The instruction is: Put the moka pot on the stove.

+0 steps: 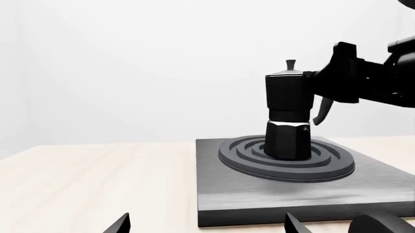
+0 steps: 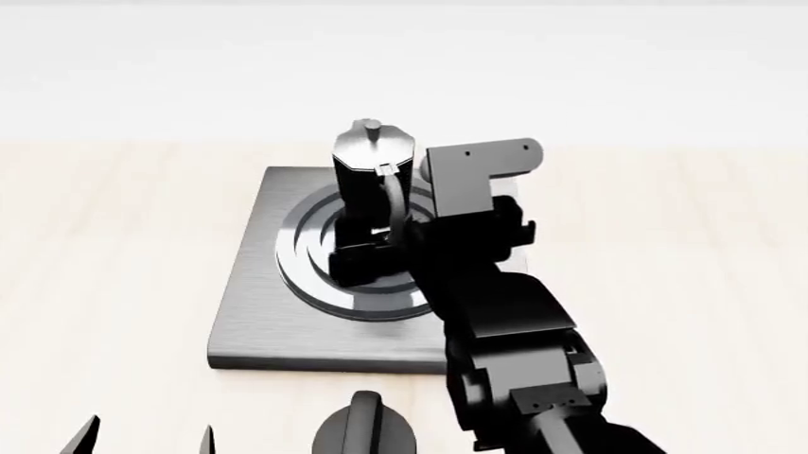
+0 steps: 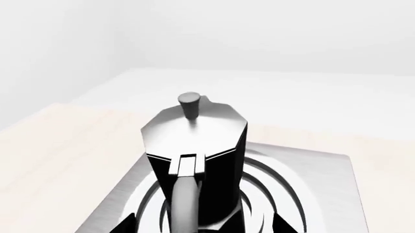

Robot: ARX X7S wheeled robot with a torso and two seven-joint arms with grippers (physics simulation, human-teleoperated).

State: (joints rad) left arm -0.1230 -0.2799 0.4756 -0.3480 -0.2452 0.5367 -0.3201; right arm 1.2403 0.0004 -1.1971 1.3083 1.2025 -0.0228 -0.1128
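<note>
The moka pot (image 1: 288, 111) is glossy black with a silvery lid and knob. It stands upright on the ring burner at the centre of the stove (image 1: 363, 194), a flat grey metal plate; both also show in the head view, the pot (image 2: 366, 165) and the stove (image 2: 259, 312). My right gripper (image 3: 204, 225) is open, its fingers spread wide on either side of the pot's curved handle (image 3: 183, 199) without touching it. My left gripper (image 1: 207, 225) is open and empty, low over the table in front of the stove.
A black round knob (image 2: 366, 430) stands on the light wooden table (image 2: 114, 246) just in front of the stove's near edge, close to my left gripper. My right arm (image 2: 505, 322) reaches over the stove's right side.
</note>
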